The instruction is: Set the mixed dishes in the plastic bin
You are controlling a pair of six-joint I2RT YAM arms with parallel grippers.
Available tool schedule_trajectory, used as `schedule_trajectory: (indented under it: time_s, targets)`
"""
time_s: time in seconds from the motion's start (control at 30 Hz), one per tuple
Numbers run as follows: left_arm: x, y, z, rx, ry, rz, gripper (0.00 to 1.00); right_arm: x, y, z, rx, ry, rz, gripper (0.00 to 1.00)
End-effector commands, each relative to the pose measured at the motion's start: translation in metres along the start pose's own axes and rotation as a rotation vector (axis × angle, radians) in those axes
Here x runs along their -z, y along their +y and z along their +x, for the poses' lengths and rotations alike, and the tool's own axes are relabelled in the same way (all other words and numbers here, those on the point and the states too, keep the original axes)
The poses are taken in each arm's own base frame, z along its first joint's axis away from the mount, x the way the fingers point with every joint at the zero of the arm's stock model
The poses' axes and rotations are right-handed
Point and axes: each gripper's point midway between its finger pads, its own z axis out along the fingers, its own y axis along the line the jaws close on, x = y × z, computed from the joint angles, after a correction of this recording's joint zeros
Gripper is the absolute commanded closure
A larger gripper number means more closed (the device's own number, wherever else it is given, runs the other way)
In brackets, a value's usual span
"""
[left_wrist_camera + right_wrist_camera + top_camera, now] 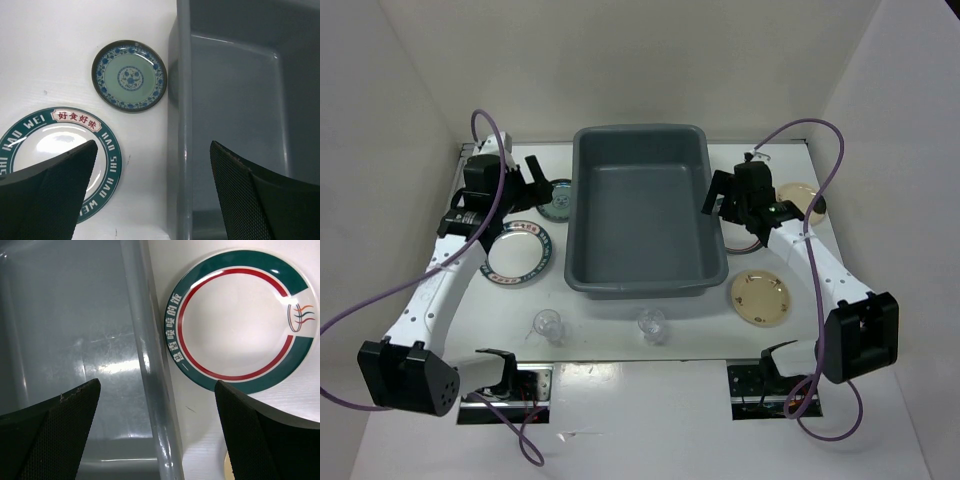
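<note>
At the far left of the worktop (600, 312) a white plate with a green lettered rim (50, 140) lies flat. Just beyond it, a smaller blue-patterned plate (129, 76) sits near the wall of the plastic bin (640, 210). The left fingers (55, 190) hang above this area, spread wide apart and holding nothing. 2 clear cups stand near the front edge, 1 (547, 325) off the bin's left corner and the other (652, 323) before its front wall. The bin itself is in the middle and has no dish in it. On its right side the right fingers (50, 430) are also apart and empty, above the bin's rim and a green-and-red ringed plate (240, 320) that lies just beside it. Further right are 2 tan plates (760, 297), the second (797, 197) behind the first. The plates look stiff, smooth and probably slippery, and they lie flat, so I think only the raised rim gives a hold – 1 finger under the lip, 1 on top. The cups seem very light and thin. A gentle pinch on the wall should be enough, because a hard squeeze may crush or tip them.
</note>
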Motion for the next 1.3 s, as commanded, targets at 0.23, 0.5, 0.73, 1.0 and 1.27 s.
schedule_trajectory:
  time_s: [0.23,0.5,0.73,1.0,1.27]
  targets:
    - [0.030,0.023,-0.003,0.085,-0.161,-0.074,0.00,0.035,-0.011,-0.050,-0.039,-0.144,0.012,0.00]
    - [0.015,0.134,0.066,0.226,-0.004,-0.523,0.20,0.045,-0.009,-0.053,-0.043,-0.165,-0.009,0.00]
    - [0.011,0.174,0.119,0.465,0.177,-0.646,0.33,0.045,-0.013,-0.044,-0.041,-0.154,-0.003,0.00]
    - [-0.008,0.175,0.187,0.752,0.326,-0.674,0.40,0.055,-0.022,-0.045,-0.042,-0.185,0.011,0.00]
    - [0.006,0.195,0.204,0.755,0.340,-0.839,0.41,0.054,-0.025,-0.042,-0.041,-0.181,0.023,0.00]
